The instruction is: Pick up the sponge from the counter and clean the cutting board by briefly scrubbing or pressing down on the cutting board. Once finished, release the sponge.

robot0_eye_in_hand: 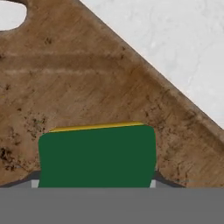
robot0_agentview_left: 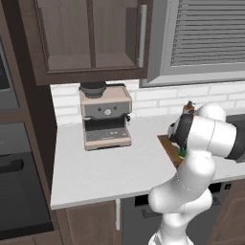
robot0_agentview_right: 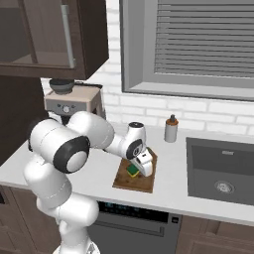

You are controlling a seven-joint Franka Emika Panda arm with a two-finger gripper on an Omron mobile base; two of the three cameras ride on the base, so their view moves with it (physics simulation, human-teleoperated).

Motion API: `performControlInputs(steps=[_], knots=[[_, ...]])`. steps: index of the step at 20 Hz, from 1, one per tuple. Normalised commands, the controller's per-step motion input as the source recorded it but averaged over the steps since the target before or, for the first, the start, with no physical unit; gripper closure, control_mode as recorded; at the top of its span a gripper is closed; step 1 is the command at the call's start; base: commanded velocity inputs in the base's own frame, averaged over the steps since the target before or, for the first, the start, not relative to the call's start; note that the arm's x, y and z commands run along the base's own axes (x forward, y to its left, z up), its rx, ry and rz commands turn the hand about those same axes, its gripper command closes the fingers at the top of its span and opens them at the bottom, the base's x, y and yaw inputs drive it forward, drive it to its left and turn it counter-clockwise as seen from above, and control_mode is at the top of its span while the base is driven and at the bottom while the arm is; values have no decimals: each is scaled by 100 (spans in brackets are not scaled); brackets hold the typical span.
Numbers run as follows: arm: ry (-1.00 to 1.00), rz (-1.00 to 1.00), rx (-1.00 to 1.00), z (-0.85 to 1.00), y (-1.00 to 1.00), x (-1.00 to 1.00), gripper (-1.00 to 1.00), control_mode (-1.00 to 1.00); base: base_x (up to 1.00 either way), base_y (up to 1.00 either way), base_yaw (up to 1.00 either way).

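Note:
The green sponge (robot0_eye_in_hand: 97, 157), with its yellow layer along the far edge, sits between my fingertips (robot0_eye_in_hand: 153, 182) and rests against the brown wooden cutting board (robot0_eye_in_hand: 87, 78). My gripper (robot0_eye_in_hand: 94, 183) is shut on the sponge. From the right base view, the gripper (robot0_agentview_right: 140, 167) reaches down over the cutting board (robot0_agentview_right: 140, 184) and holds the sponge (robot0_agentview_right: 132, 170) near the board's middle. The left base view has the arm covering most of the cutting board (robot0_agentview_left: 167, 142), with a sliver of the sponge (robot0_agentview_left: 182, 153) showing. The counter (robot0_agentview_left: 105, 167) carries the board.
A coffee machine (robot0_agentview_left: 105, 117) stands at the back left of the counter. A soap bottle (robot0_agentview_right: 171, 129) stands by the wall behind the board. A sink (robot0_agentview_right: 223, 168) lies to the right. Wall cabinets (robot0_agentview_left: 91, 33) hang above.

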Motion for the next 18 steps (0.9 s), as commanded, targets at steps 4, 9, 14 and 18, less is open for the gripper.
performControlInputs(steps=[4, 9, 14, 18], knots=[[0, 0, 1, -53, 0, -77, 100, -100, 0, 0, 0], [-1, 0, 0, -41, 3, -65, 100, -100, 0, 0, 0], [-5, 0, 0, -2, 24, -26, 100, -100, 0, 0, 0], [-2, 0, 0, -15, 31, -1, 100, -100, 0, 0, 0]])
